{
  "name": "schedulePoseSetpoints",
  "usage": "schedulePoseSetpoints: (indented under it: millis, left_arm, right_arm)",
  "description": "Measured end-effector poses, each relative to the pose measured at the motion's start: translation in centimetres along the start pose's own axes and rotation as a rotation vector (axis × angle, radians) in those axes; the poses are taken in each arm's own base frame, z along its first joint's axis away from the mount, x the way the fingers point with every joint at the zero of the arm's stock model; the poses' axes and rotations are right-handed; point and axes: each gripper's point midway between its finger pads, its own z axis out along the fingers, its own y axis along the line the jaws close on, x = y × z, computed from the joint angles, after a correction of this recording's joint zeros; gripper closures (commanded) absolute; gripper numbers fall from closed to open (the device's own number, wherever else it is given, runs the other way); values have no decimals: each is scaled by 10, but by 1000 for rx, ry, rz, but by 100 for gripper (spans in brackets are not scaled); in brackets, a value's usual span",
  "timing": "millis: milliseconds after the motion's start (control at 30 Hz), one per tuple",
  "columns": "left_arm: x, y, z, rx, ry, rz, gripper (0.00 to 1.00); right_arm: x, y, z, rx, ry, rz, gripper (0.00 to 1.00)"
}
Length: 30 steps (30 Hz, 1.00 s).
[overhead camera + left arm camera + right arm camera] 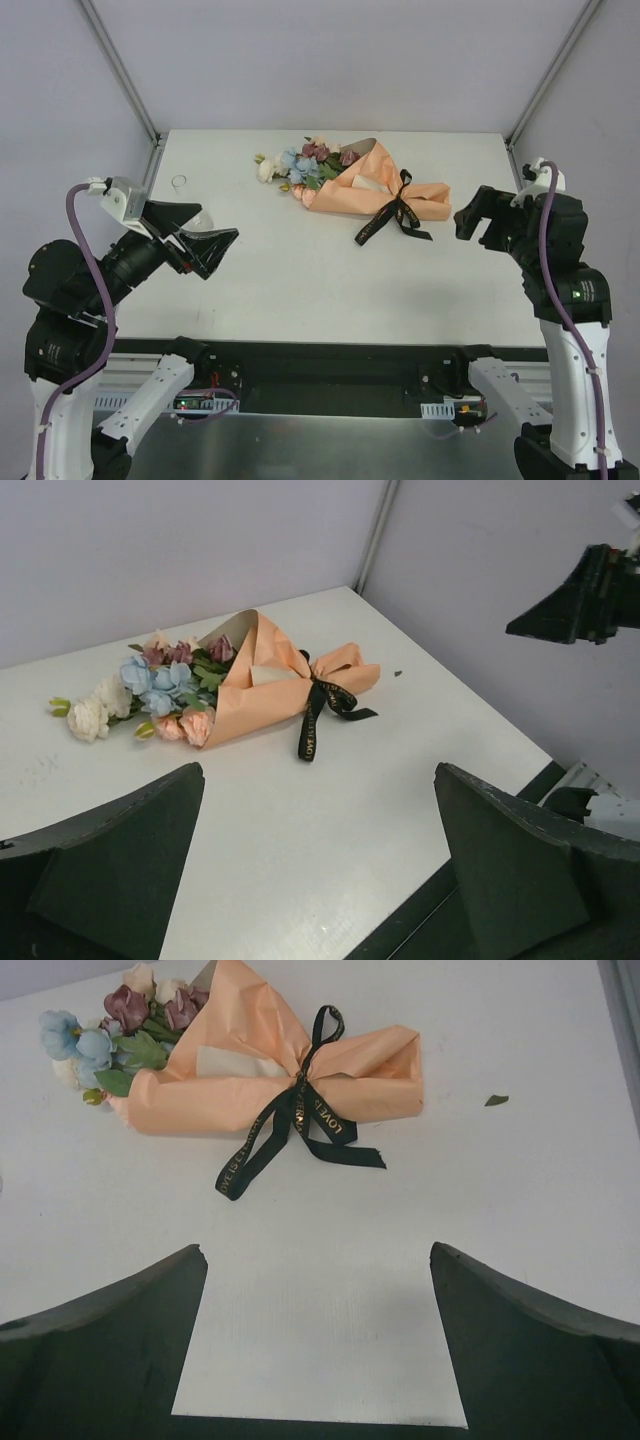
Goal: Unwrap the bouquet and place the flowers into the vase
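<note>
Bouquet (pixel 360 188) lies on its side at the far middle of the table (pixel 300 290), heads pointing left, wrapped and tied. It should be light and soft: the paper (pixel 250 1070) will crumple and slide, and the thin-stemmed flowers (pixel 300 165) will likely splay once freed. I judge the ribbon (pixel 300 1120) bow at the narrow waist is the place to start. Its loose tail trails toward the near edge and offers a pinch point, while the other arm could pin the paper's tail end. Left gripper (pixel 318 780) and right gripper (pixel 318 1250) hang over the near corners, jaws spread wide, holding nothing, well apart from the bouquet. Vase (pixel 180 183) stands far left, partly hidden behind the left gripper; clear glass, easy to knock. A leaf scrap (pixel 497 1100) lies right of the bouquet. Nothing blocks the way to the ribbon
</note>
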Motion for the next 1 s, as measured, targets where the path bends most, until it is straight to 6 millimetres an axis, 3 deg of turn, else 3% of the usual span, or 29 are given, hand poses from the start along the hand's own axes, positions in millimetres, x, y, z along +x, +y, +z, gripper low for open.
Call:
schedulePoseSetpoints:
  millis: [167, 300, 400, 567, 700, 767, 833, 1000]
  left_arm:
    - [2, -9, -4, 40, 7, -27, 1]
    - [12, -13, 3, 72, 38, -92, 1]
    - [45, -6, 24, 88, 148, -205, 1]
    - [145, 16, 66, 80, 489, -493, 1]
    - [218, 24, 63, 19, 706, -661, 1]
    - [230, 17, 54, 20, 750, -689, 1]
    - [229, 6, 50, 42, 752, -683, 1]
    - [235, -24, 49, 102, 781, -634, 2]
  right_arm:
    - [13, 12, 32, -49, 74, 47, 3]
    - [26, 27, 70, -101, 163, 100, 3]
    - [34, 42, 112, -146, 249, 129, 3]
    - [48, 53, 203, -144, 402, 130, 3]
    - [36, 50, 277, -117, 424, 118, 3]
    - [30, 45, 309, -115, 426, 135, 3]
    - [20, 28, 340, -106, 411, 174, 3]
    - [24, -7, 401, -128, 424, 291, 3]
